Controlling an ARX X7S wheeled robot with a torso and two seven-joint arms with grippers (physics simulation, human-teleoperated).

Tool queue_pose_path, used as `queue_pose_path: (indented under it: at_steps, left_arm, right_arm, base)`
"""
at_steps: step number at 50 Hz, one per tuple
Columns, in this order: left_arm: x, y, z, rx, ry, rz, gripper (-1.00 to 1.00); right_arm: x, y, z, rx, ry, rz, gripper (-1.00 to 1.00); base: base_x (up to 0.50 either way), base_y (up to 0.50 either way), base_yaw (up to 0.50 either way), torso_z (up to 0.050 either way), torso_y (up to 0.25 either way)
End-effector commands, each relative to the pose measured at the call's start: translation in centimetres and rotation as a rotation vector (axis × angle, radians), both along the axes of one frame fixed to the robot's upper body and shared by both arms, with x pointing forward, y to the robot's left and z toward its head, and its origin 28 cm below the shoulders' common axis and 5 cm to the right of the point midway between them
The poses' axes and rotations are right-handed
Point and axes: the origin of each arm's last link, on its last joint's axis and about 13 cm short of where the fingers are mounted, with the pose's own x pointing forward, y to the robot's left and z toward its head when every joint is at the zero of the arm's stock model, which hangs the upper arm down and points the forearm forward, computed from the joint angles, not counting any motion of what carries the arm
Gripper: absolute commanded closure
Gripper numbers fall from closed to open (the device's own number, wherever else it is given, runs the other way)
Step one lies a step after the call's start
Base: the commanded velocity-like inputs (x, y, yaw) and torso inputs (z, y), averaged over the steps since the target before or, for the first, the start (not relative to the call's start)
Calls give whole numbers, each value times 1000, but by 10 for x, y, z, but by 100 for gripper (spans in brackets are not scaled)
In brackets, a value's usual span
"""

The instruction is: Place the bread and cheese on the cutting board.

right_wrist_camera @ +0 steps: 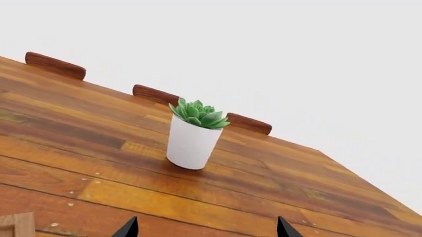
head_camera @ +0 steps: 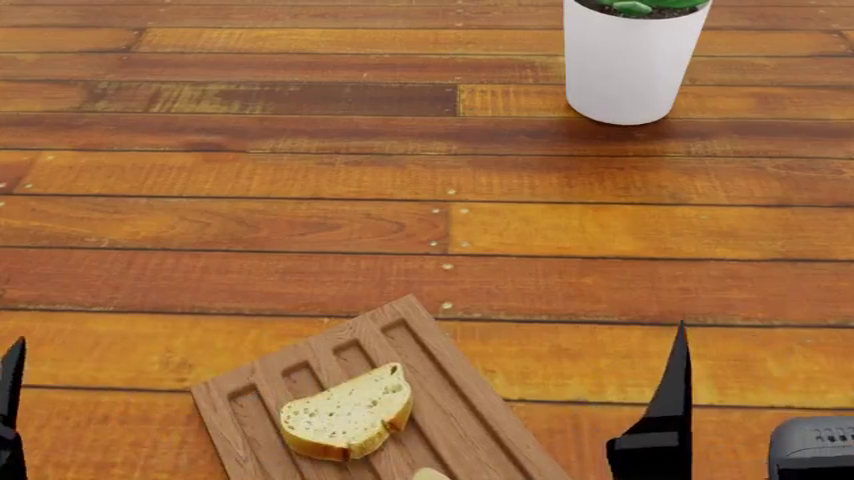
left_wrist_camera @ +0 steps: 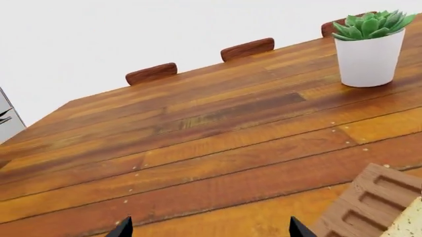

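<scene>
The brown grooved cutting board [head_camera: 461, 400] lies at the near middle of the table. The bread [head_camera: 347, 412], a speckled slice with a golden crust, lies on its grooves. A pale beige sliver [head_camera: 430, 474] on the board at the head view's bottom edge may be the cheese; most of it is cut off. My left gripper [left_wrist_camera: 211, 229] is open and empty over bare table, left of the board [left_wrist_camera: 369, 202] and the bread's edge [left_wrist_camera: 408, 222]. My right gripper [right_wrist_camera: 205, 229] is open and empty, right of the board's corner [right_wrist_camera: 17, 224]. One right finger [head_camera: 663, 410] shows in the head view.
A white pot with a green succulent [head_camera: 630, 60] stands at the back right of the table; it also shows in the left wrist view [left_wrist_camera: 369, 54] and the right wrist view [right_wrist_camera: 191, 143]. Chair backs [left_wrist_camera: 151, 73] line the table's far edge.
</scene>
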Motion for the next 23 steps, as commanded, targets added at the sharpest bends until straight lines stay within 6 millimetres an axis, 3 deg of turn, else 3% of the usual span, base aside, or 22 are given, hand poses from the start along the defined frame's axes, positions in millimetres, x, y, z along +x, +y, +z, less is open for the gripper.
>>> queue_pose_path:
  at_steps: [1, 11, 23]
  left_arm:
    - [3, 4, 38, -50, -52, -37, -100]
    - [7, 9, 91, -51, -80, -89, -100]
    - [23, 17, 122, -28, -63, -114, -100]
  right_arm:
    - [21, -7, 35, 4, -59, 75, -100]
    - [20, -27, 91, 76, -72, 118, -100]
    - [20, -51, 138, 123, -102, 107, -100]
  base:
    - [0, 0, 0, 0, 0]
    - [0, 0, 0, 0, 0]
    - [0, 0, 0, 0, 0]
